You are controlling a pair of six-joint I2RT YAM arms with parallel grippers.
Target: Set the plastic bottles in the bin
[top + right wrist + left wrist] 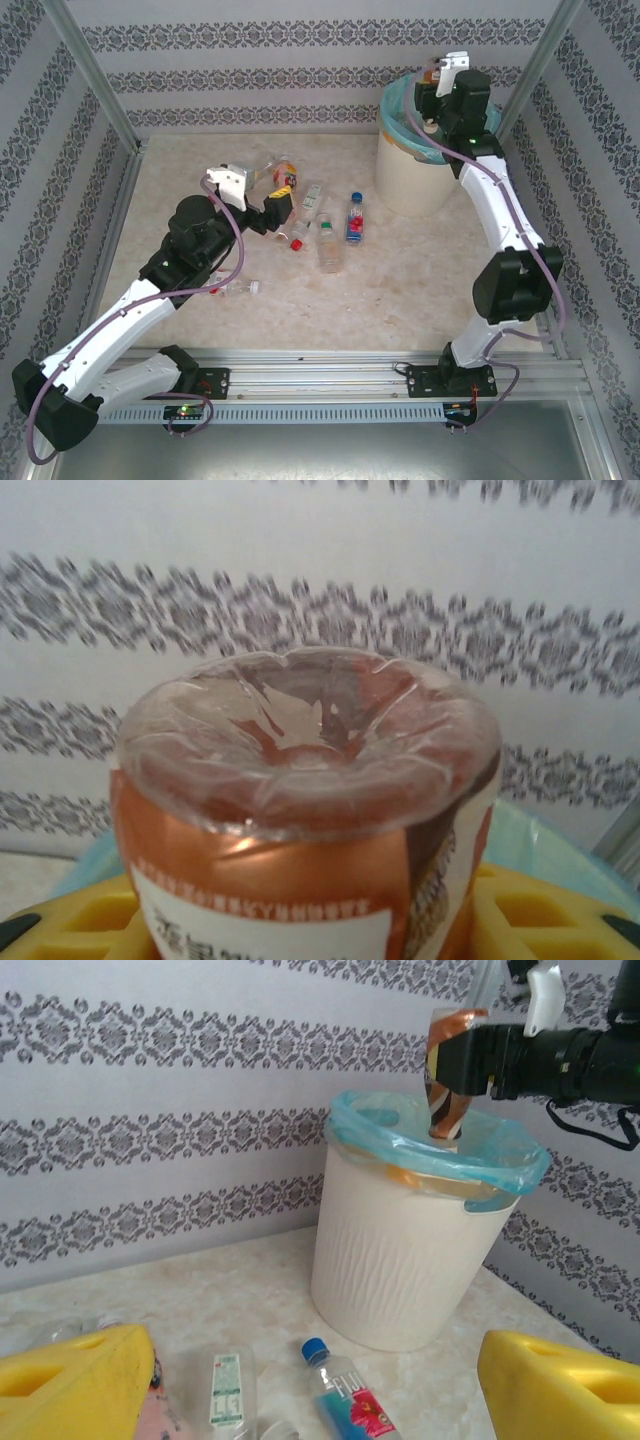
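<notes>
Right claw, top view: opening around orange-labelled bottle, held over the bin. Left claw is spread wide, left of the bin, above loose bottles on bench. Left wrist: bottle is held cap-down in bin mouth. Right wrist: bottle is between yellow fingers.

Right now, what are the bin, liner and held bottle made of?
bin: likely rigid plastic, matte cream, moulded ribs.
liner: thin plastic film, translucent turquoise, wrinkled over the rim.
held bottle: clear glossy plastic, see-through base; shiny copper label.
</notes>
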